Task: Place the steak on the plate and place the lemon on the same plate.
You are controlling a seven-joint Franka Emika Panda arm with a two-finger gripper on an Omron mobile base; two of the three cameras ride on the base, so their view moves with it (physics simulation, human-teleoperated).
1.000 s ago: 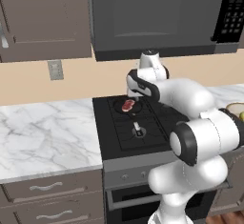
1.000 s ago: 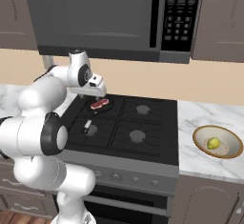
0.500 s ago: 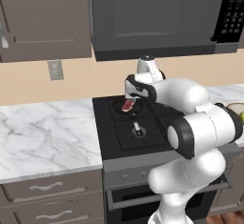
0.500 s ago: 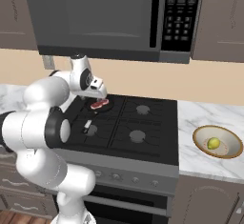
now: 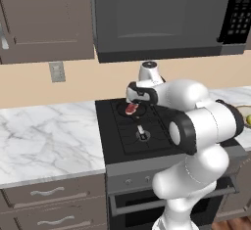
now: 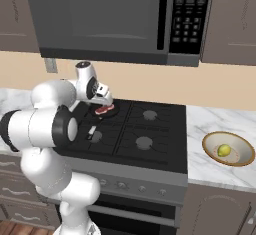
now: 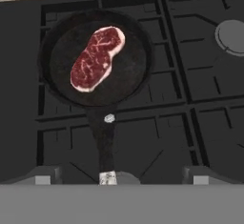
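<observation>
The steak [image 7: 96, 57], red with white marbling, lies in a black frying pan [image 7: 57, 51] on the stove's rear left burner. It also appears as the steak [image 5: 131, 109] and steak [image 6: 104, 110] in the two base views. My gripper [image 7: 121, 178] hovers well above the pan, open, fingers wide apart and holding nothing. From the base cameras the gripper [image 5: 134, 102] [image 6: 105, 102] sits right over the pan. The lemon [image 6: 224, 150] rests in a tan bowl [image 6: 210, 141] on the right counter, and the lemon [image 5: 248, 120] peeks in at the left base view's edge. The plate is out of view.
The black stovetop [image 6: 150, 139] has several burners with raised grates. The pan handle [image 7: 106, 147] points toward me. A microwave [image 6: 115, 19] hangs above the stove. Marble counter [image 5: 44, 136] stretches to the left of the stove.
My hand has come down and slightly nearer over the pan with the steak. The steak, lemon and bowl have not moved.
</observation>
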